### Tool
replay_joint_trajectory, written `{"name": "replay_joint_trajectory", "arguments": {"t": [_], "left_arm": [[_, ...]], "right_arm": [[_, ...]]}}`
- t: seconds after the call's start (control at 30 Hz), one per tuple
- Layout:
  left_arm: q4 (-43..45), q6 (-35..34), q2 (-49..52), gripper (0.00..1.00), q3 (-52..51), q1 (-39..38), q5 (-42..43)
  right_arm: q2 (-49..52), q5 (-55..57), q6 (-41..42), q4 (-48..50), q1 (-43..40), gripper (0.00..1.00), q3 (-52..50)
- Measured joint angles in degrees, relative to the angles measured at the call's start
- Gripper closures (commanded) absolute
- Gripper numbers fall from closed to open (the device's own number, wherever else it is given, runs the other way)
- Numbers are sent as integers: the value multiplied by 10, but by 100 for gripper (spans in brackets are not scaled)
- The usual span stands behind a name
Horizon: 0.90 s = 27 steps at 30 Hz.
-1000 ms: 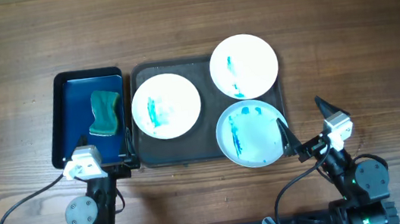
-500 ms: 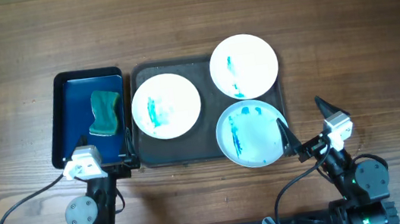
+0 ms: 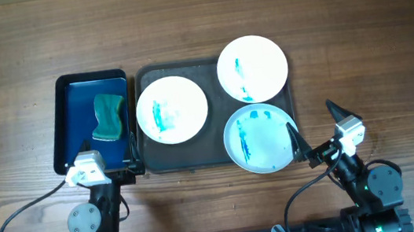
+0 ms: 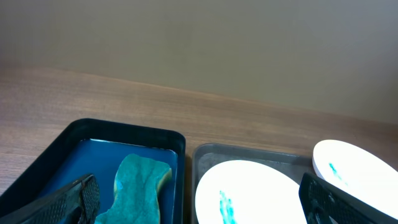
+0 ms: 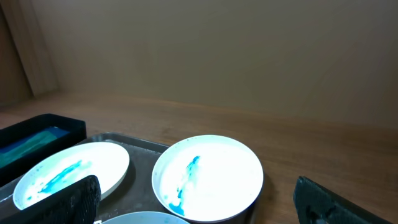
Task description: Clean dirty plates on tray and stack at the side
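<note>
- Holds left pincer (image 3: 108, 149) spread wide, gripping nothing; just ahead, the tray (image 3: 196, 154).
- Holds right pincer (image 3: 313, 125) released wide, empty; just left of it, nearest of three smeared plates (image 3: 256, 138).

The bench (image 3: 338, 21) is brown wood, matt, with visible grain. The plates (image 3: 172, 110) are smooth, glossy white, ceramic or hard plastic I cannot tell, under streaky teal smears. The tray (image 3: 196, 155) is matt dark grey. At its nine o'clock, the blue tray (image 3: 78, 100) has a shinier floor and holds a porous, rough-looking sponge (image 3: 109, 116).
</note>
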Motion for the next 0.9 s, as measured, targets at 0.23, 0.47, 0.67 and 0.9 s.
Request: {"name": "replay_joint_trajectory", "arguments": {"t": [0.23, 0.47, 0.67, 0.9], "left_arm": [[0, 0, 0, 0, 0, 0, 0], [0, 0, 0, 0, 0, 0, 0], [0, 0, 0, 0, 0, 0, 0], [0, -18, 0, 0, 0, 0, 0]], "right_arm": [[0, 0, 0, 0, 0, 0, 0], [0, 0, 0, 0, 0, 0, 0], [0, 0, 0, 0, 0, 0, 0], [0, -1, 0, 4, 0, 0, 0]]}}
